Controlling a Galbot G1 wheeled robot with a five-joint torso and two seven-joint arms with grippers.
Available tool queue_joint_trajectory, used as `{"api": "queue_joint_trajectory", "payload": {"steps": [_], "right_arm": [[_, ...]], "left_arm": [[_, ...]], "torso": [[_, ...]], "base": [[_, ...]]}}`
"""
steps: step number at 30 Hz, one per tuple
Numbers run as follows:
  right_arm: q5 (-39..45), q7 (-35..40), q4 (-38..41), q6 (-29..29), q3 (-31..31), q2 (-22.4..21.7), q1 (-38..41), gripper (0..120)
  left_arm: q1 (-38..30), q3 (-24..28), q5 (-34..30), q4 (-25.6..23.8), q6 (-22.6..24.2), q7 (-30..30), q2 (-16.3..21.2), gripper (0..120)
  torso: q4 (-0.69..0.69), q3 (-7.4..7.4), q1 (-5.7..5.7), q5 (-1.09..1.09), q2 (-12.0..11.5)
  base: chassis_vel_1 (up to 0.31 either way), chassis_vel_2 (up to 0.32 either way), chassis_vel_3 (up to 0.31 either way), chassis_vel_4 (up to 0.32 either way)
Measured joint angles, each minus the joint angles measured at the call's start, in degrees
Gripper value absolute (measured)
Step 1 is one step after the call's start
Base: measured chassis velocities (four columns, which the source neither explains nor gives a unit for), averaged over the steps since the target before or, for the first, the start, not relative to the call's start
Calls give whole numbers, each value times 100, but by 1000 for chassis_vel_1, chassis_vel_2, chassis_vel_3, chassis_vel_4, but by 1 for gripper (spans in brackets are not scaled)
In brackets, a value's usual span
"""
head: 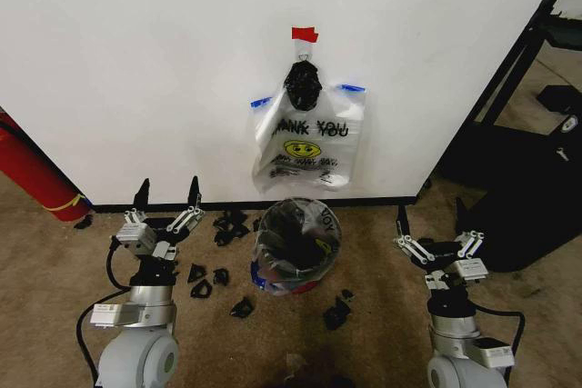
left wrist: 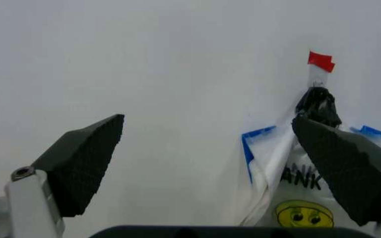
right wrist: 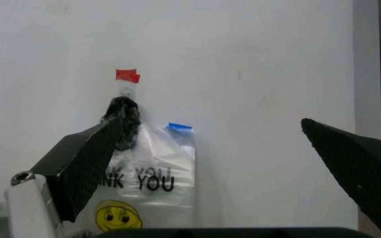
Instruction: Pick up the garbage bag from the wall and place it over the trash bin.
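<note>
Garbage bag (head: 307, 144), a thin see-through plastic one with blue handles, black "THANK YOU" lettering and a yellow smiley, hung flat against the plain white wall (head: 136, 61), ahead of both hands and higher than them. A small black knotted lump (head: 303, 84) sat at the bag's top, just under a short piece of red tape (head: 305, 34) stuck to the wall. The small round trash bin with a red base (head: 296, 247) stood on the brown carpet floor (head: 55, 261) directly below the bag, between the two hands and near the black baseboard strip (head: 182, 203); a clear liner appeared to be in it already.

The left hand (head: 167, 195) was held low, well to the left of the bin, its black fingers spread wide apart and gripping nothing. The right hand (head: 431, 224) was held low on the bin's other side, likewise wide open and empty. In the left wrist view the bag (left wrist: 289, 188) showed beside the far finger; in the right wrist view it (right wrist: 154, 183) showed just past one finger.

Small black scraps (head: 227, 224) lay scattered on the floor around the bin.
</note>
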Motion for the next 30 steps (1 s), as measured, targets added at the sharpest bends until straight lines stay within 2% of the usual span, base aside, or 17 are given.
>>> {"api": "queue_joint_trajectory", "payload": {"steps": [13,30], "right_arm": [[49,-104,-66,147,-15,-15,36,100],[-100,-115,-45,-44,-175,-33,236,100]], "left_arm": [[14,16,51,-23,18,2,-57,100],[28,-15,21,48,-72,-54,-26,100]], "torso": [[-1,0,0,0,0],[0,0,0,0,0]], "base": [[0,0,0,0],[0,0,0,0]]}}
